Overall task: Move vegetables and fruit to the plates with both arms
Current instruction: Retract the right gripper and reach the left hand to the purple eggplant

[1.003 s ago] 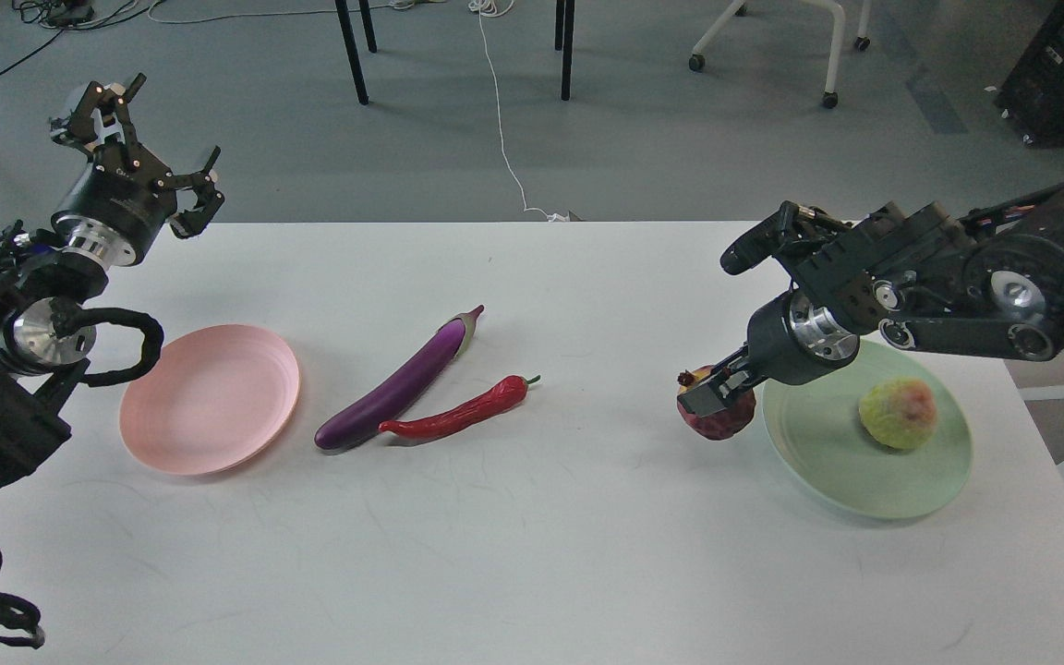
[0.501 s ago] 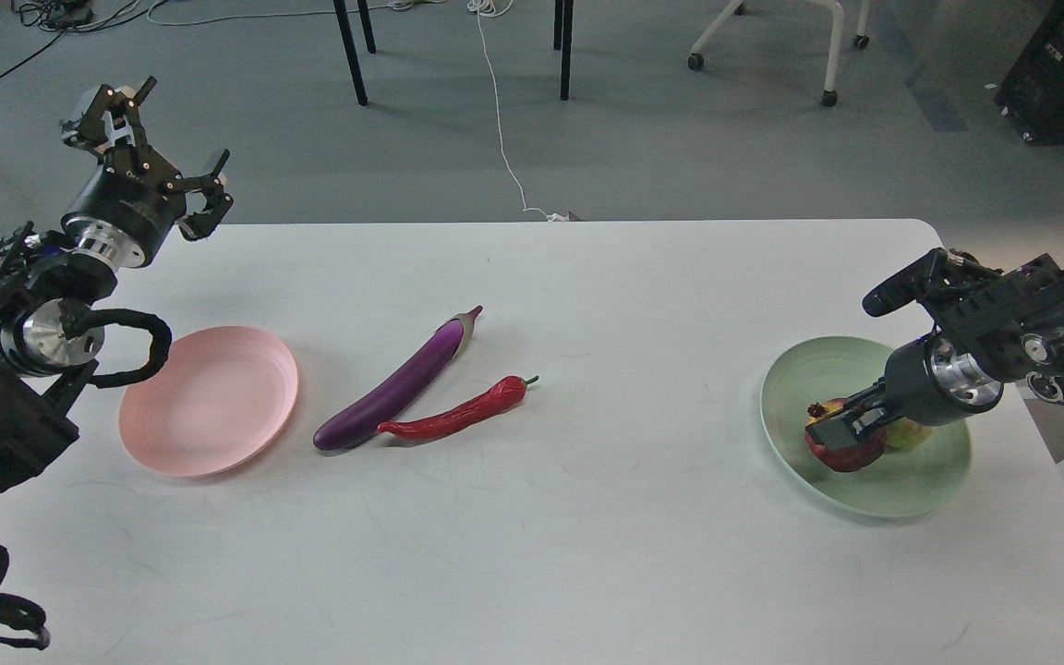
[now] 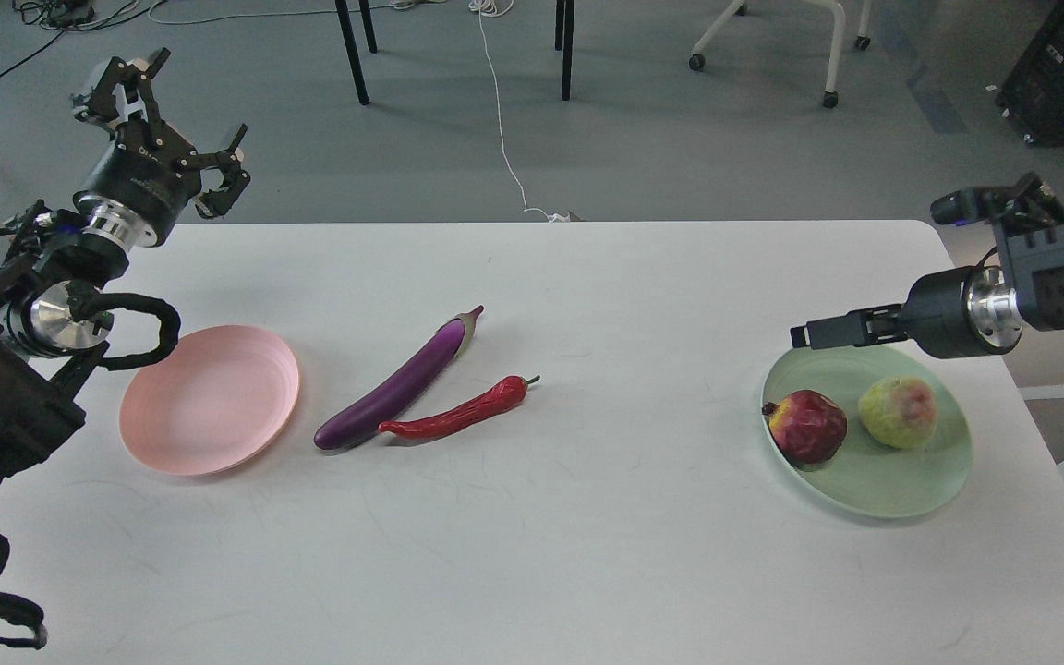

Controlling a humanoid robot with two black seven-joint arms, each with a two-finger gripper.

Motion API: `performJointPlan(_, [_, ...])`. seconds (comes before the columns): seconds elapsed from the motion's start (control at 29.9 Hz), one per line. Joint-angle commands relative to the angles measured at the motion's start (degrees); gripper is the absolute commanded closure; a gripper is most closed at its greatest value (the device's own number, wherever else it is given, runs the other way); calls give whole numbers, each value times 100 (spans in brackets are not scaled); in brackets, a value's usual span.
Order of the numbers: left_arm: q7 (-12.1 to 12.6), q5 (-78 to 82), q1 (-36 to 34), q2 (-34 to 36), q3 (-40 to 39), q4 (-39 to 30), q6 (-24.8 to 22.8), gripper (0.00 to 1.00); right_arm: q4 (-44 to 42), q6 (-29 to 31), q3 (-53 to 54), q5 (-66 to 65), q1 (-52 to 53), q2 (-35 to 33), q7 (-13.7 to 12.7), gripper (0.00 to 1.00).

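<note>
The purple eggplant [image 3: 400, 385] and the red chili pepper [image 3: 458, 413] lie side by side on the white table, right of the empty pink plate [image 3: 210, 399]. The dark red pomegranate [image 3: 807, 425] and the yellow-green fruit [image 3: 898, 412] rest on the mint green plate [image 3: 892, 485] at the right. My right gripper [image 3: 804, 334] hovers empty just above the plate's far rim, pointing left, seen side-on. My left gripper [image 3: 183, 127] is raised above the table's far left corner, fingers spread and empty.
The table [image 3: 532, 554] ends close to the right of the green plate. Beyond the far edge are chair legs [image 3: 352, 51], a white cable [image 3: 500, 111] on the floor and a wheeled chair base [image 3: 828, 55].
My right gripper carried the pomegranate over the green plate, let it go there, and rose back up and right. My left gripper moved slightly up and right.
</note>
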Motion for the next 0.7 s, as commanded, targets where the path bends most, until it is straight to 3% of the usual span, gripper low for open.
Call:
performJointPlan(0.0, [141, 493, -10, 50, 194, -600, 51, 2, -548, 11, 1297, 671, -653, -43, -7, 2])
performJointPlan(0.17, [141, 2355, -212, 24, 371, -821, 182, 2, -1076, -24, 2977, 1215, -1602, -43, -7, 1])
performJointPlan(0.33, [141, 4577, -186, 24, 502, -1558, 604, 2, -1393, -33, 4147, 2225, -2315, -25, -7, 1])
performJointPlan(0.67, [159, 8525, -194, -29, 1424, -2420, 929, 2, -2394, 19, 4562, 5749, -2984, 650, 11, 1])
